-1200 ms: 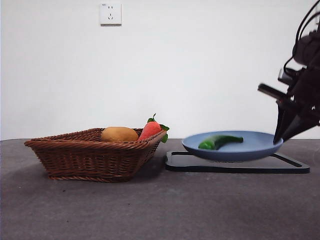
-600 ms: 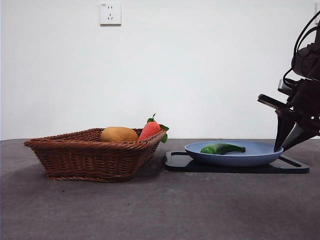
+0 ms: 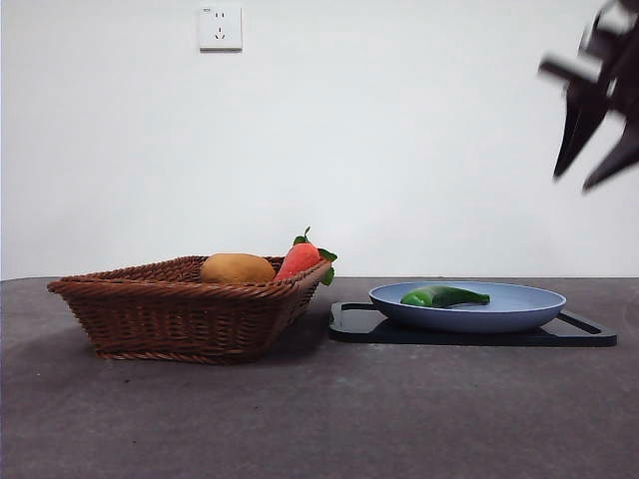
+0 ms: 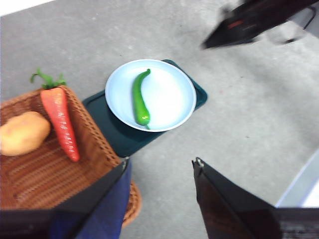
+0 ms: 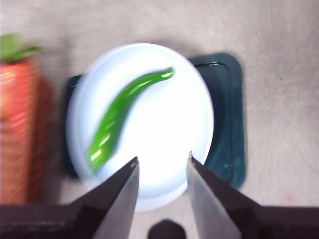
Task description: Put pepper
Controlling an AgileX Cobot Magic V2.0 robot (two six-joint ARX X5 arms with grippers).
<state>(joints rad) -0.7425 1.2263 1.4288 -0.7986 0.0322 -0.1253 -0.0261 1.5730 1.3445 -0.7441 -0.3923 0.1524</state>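
The dark-green pepper [image 3: 444,296] lies lengthwise on a light-blue plate [image 3: 519,311] that rests on a dark tray [image 3: 589,334]. My right gripper [image 3: 576,180] hangs high above the plate's right end, blurred by motion, open and holding nothing. In the right wrist view its open gripper [image 5: 162,159] looks straight down on the pepper [image 5: 122,112] and plate [image 5: 174,134]. My left gripper [image 4: 160,167] is open and empty, well above the table on the near side of the plate [image 4: 177,79], and the pepper [image 4: 139,97] shows from there too.
A brown wicker basket [image 3: 180,314] stands left of the tray and holds a yellow-orange potato [image 3: 238,267] and a red-orange carrot [image 3: 301,257] with green leaves. The basket's corner touches the tray's edge [image 4: 109,134]. The table is dark grey.
One second ago the right gripper held the plate's right rim, tilted above the tray. The plate now lies flat on the tray, and the gripper has let go and risen quickly.
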